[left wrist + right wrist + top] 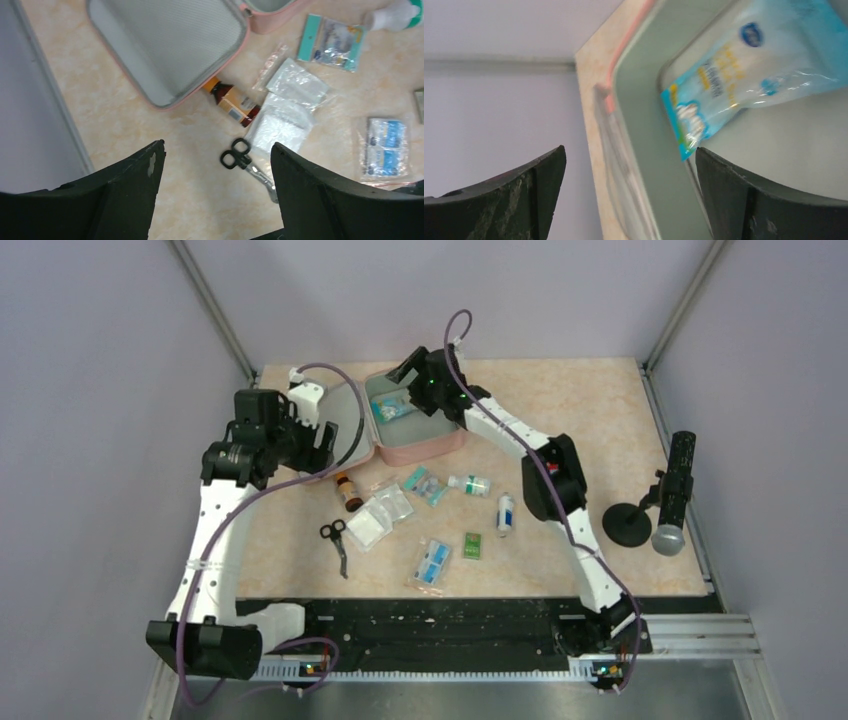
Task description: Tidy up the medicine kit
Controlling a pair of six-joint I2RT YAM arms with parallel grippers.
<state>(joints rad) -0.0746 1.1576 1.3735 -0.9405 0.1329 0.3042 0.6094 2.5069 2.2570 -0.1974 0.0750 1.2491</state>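
Tabletop (600, 420) open right of medicine kit (425, 448); left tool (217, 148), right tool (629, 149) (both) gape empty.

You are looking down on a table (600, 410) whose beige, marbled top is filling the middle of the overhead view. Pale lilac walls (450, 290) are closing it in behind and at both sides, with metal posts (212, 310) rising at the far corners. A black strip (450, 625) and a silver rail (690, 630) are lining the near edge. Soft, even light is falling throughout.

Packet (390, 408) in medicine kit (430, 448)
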